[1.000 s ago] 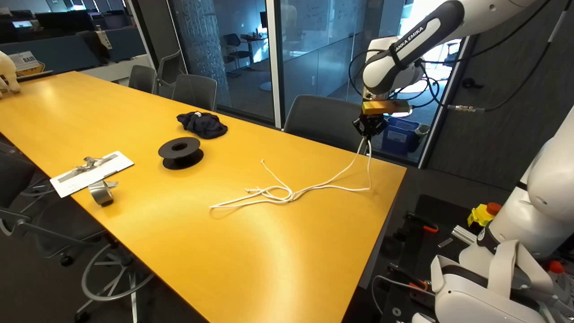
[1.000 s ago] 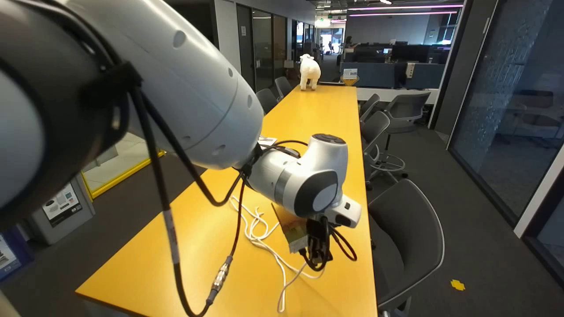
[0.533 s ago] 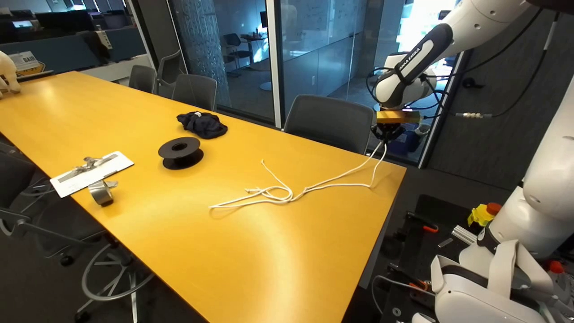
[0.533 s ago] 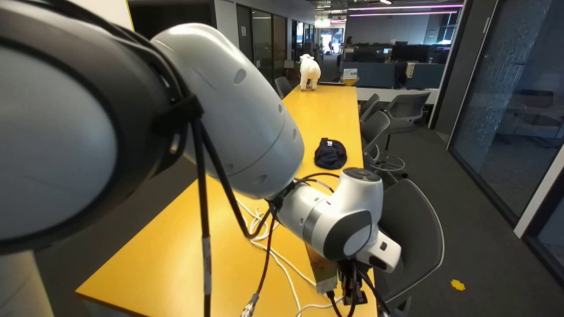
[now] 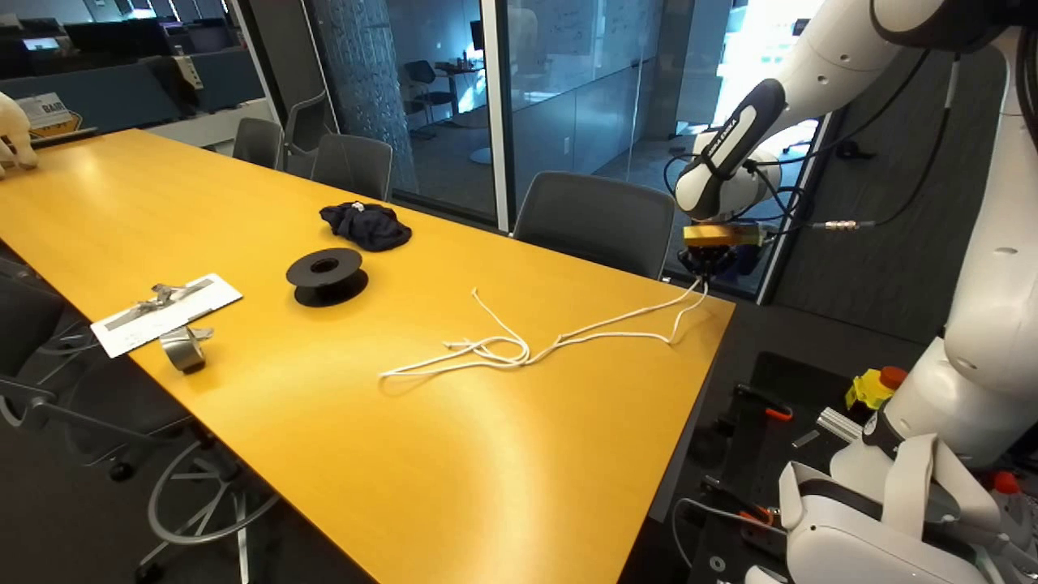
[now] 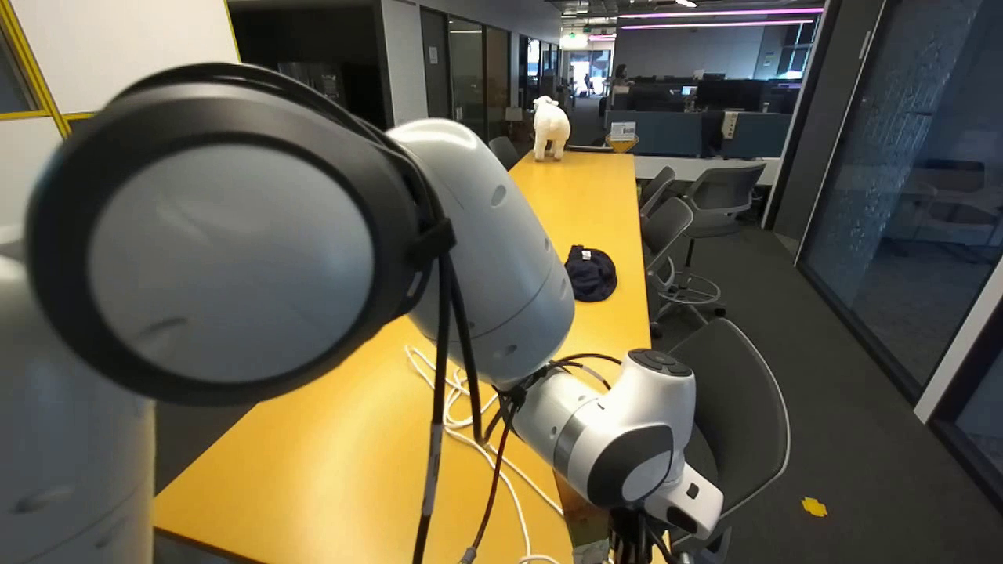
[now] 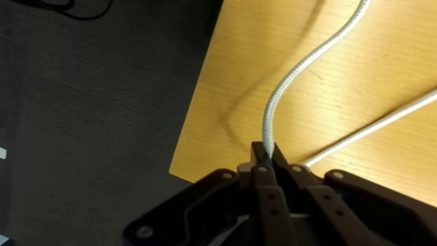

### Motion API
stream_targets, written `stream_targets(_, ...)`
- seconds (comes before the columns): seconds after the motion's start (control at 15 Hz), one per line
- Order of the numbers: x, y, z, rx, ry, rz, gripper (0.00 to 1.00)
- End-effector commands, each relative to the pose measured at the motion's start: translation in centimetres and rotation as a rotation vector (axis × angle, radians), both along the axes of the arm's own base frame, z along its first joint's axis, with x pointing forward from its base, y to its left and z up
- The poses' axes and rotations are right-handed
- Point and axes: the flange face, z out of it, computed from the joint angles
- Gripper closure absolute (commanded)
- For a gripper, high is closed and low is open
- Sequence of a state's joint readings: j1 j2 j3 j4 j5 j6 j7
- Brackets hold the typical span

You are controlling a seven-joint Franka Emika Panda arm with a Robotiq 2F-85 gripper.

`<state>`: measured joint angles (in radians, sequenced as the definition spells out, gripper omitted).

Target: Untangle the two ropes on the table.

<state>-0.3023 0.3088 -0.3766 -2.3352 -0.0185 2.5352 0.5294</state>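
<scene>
1. And you've got two ropes [image 7: 296, 69] in play!
2. Here's your one table [image 5: 454, 454].
3. You have one arm [image 5: 839, 57] and one gripper [image 7: 269, 153].
4. Now you can count one black spool [image 5: 306, 270], one tape roll [image 5: 180, 349], one flat white strip [image 5: 170, 316].
5. There's one dark cloth [image 5: 366, 225] for you, and one white sheep figure [image 6: 552, 129].
6. Four grey chairs [image 5: 596, 221], you see, along one long table side.
7. And you spot one white headset [image 5: 868, 527].

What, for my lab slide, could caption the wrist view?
Black two-fingered gripper holding braided whitish cord near the corner of the yellow-orange wood-grain table; another slender whitish stretch at right.
</scene>
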Motion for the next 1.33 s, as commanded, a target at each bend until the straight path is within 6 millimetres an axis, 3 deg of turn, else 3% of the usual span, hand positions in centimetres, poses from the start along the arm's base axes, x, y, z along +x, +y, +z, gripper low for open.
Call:
stream_targets(0.0,1.3,-0.8,-1.7,0.01,0.011,0.012,0.99)
stream_targets(0.67,-0.1,-3.1,-2.5,-0.011,0.074,-0.015,0.99)
stream_targets(0.73,-0.2,-3.1,-2.6,-0.005,0.079,-0.018,0.94)
stream_targets(0.8,-0.3,-3.1,-2.6,-0.001,0.082,-0.028,0.69)
stream_targets(0.93,-0.2,-2.9,-2.5,0.006,0.09,-0.023,0.66)
stream_targets(1.27,1.4,-1.1,-1.6,-0.015,0.091,0.033,0.31)
